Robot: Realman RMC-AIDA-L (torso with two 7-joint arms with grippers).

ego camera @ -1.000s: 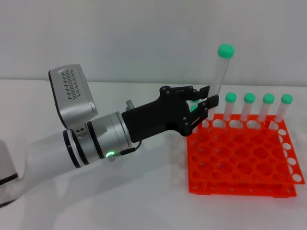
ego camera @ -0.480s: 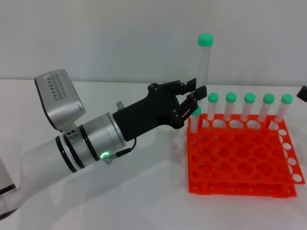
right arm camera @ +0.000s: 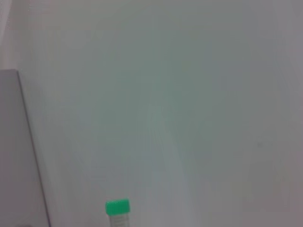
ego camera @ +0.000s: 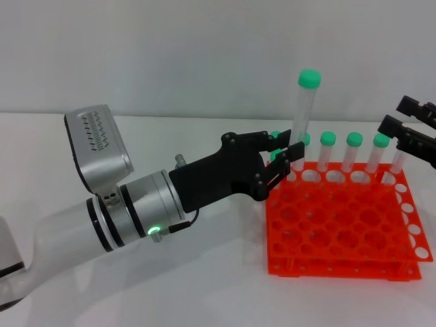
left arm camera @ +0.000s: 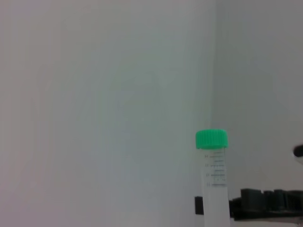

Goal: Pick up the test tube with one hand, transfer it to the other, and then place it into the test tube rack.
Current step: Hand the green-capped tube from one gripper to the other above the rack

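Note:
The test tube point(ego camera: 303, 112), clear with a green cap, stands upright above the back left corner of the orange-red test tube rack point(ego camera: 340, 264). My left gripper point(ego camera: 286, 151), on the arm with the green light, is shut on the tube's lower part. My right gripper point(ego camera: 399, 116) reaches in from the right edge, open, level with the capped tubes in the rack and well apart from the held tube. The left wrist view shows the test tube point(left arm camera: 215, 182) with black fingers behind it. Only the test tube's green cap point(right arm camera: 117, 207) and the top of its clear body show in the right wrist view.
Several green-capped tubes point(ego camera: 353, 151) stand in the rack's back row, just below my right gripper. The rack sits on a white table point(ego camera: 204, 286) in front of a plain white wall. The left arm's thick silver forearm point(ego camera: 116, 204) spans the table's left half.
My left gripper has carried the tube a little right and down, back over the rack's corner. My right gripper has come further into view from the right edge.

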